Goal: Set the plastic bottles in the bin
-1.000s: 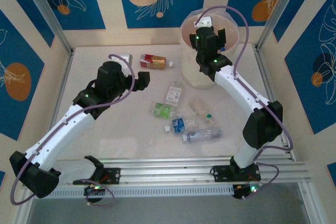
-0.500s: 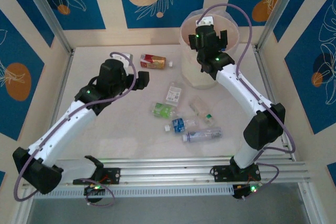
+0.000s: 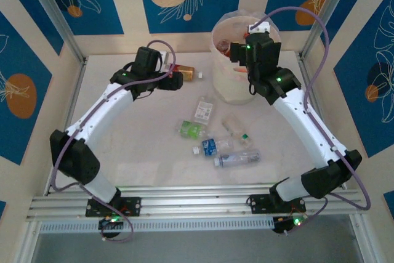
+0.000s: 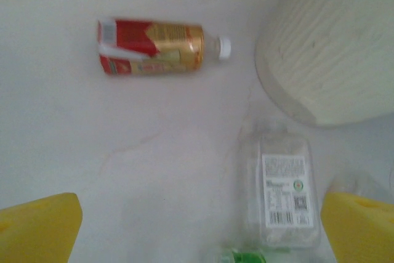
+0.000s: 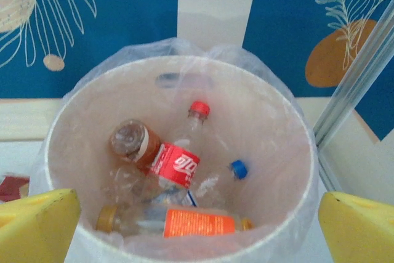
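In the left wrist view, a red-and-gold bottle (image 4: 151,46) with a white cap lies on the table. A flat clear bottle (image 4: 283,195) with a white label lies nearer, beside the cream bin (image 4: 332,47). My left gripper (image 4: 200,238) is open above the bare table between them and holds nothing. From the top, the left gripper (image 3: 174,80) hovers just near of the red-and-gold bottle (image 3: 181,72). My right gripper (image 3: 239,53) hangs open over the bin (image 3: 231,90). Inside the bin (image 5: 184,66) lie a red-labelled bottle (image 5: 175,164), an orange-labelled bottle (image 5: 200,222) and a brown one (image 5: 132,143).
Mid-table lie a white-labelled bottle (image 3: 204,109), a green-labelled one (image 3: 192,129), a crushed clear one (image 3: 237,127), a blue-labelled one (image 3: 212,146) and a grey-labelled one (image 3: 237,159). Patterned walls and metal posts enclose the table.
My left arm has reached out far and to the right, up to the red-and-gold bottle. My right wrist has shifted right over the bin, with its elbow swung out to the near right.
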Robot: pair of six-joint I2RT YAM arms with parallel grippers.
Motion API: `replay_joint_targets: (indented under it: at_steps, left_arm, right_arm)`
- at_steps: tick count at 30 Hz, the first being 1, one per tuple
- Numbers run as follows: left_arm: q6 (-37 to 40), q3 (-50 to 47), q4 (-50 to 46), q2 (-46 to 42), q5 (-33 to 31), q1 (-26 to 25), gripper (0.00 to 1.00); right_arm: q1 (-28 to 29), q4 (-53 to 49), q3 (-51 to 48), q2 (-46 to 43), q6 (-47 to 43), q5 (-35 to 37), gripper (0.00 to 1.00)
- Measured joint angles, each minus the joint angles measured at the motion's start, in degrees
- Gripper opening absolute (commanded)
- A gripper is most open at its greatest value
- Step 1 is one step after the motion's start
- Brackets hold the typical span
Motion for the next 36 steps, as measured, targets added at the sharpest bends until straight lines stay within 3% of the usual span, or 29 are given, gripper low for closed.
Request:
replay_joint_targets:
  at_steps: [10,16,26,36]
  left_arm:
    - [-5.18,-7.26,-5.20,0.70,2.03,-4.20,0.99]
    - [-17.75,-17.68,-2.45,-1.09,2.16,-5.38,0.99]
    - [-42.12,-27.63,10.12,-1.81,1.79,-11.04,1.00]
    - [-55.39,-29.18,17.14,0.83,1.53,-14.67,0.96]
  right_arm:
    - [3.50,-12.15,-1.33,-1.90,5.20,0.52,0.99]
    - [3.98,-14.32,-4.46,-5.16,7.69,0.59,0.99]
    - [3.98,-13.70,-8.98,-7.37,8.17,0.66,0.99]
    - [3.96,-10.64,-14.21,-11.61,8.11,-1.49,0.99]
